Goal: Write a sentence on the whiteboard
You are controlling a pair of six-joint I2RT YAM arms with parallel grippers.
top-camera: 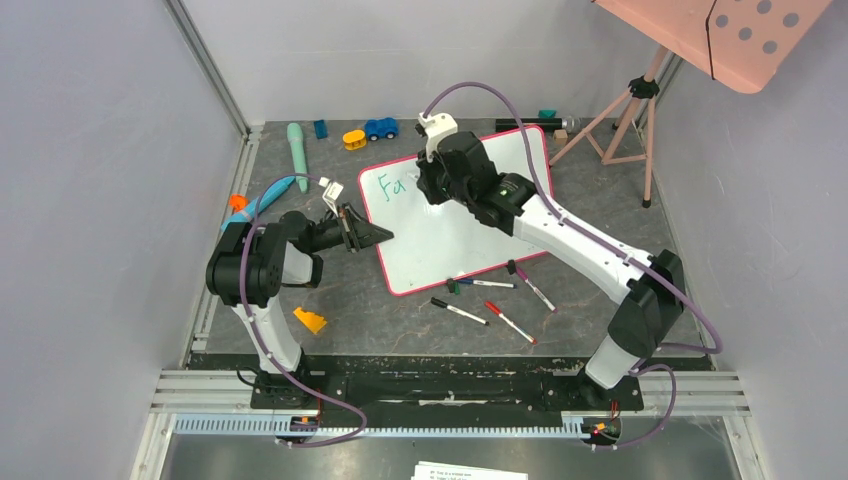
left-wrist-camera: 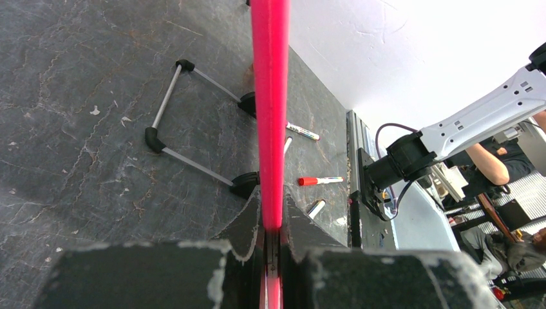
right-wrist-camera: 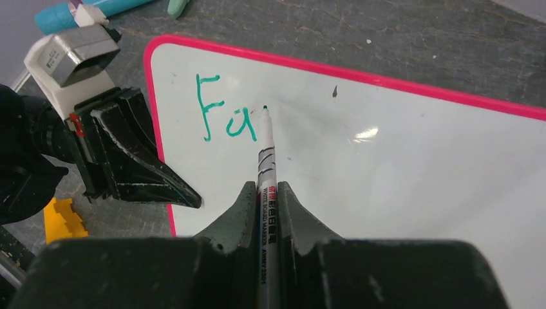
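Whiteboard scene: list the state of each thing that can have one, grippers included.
whiteboard, left rim clamped by left gripper, mostly blank
sentence, only "Fa" written, in green
left gripper, shut on whiteboard rim
right gripper, shut on green marker
green marker, uncapped, tip at board just right of "Fa"
loose markers, four lying on table near board

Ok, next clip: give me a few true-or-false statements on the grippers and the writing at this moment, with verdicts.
1. The left gripper is shut on the pink rim of the whiteboard. True.
2. The right gripper is open and empty. False: it is shut on a marker, whose tip is at the board.
3. The sentence so far reads only "Fa". True.
4. The writing is red. False: it is green.
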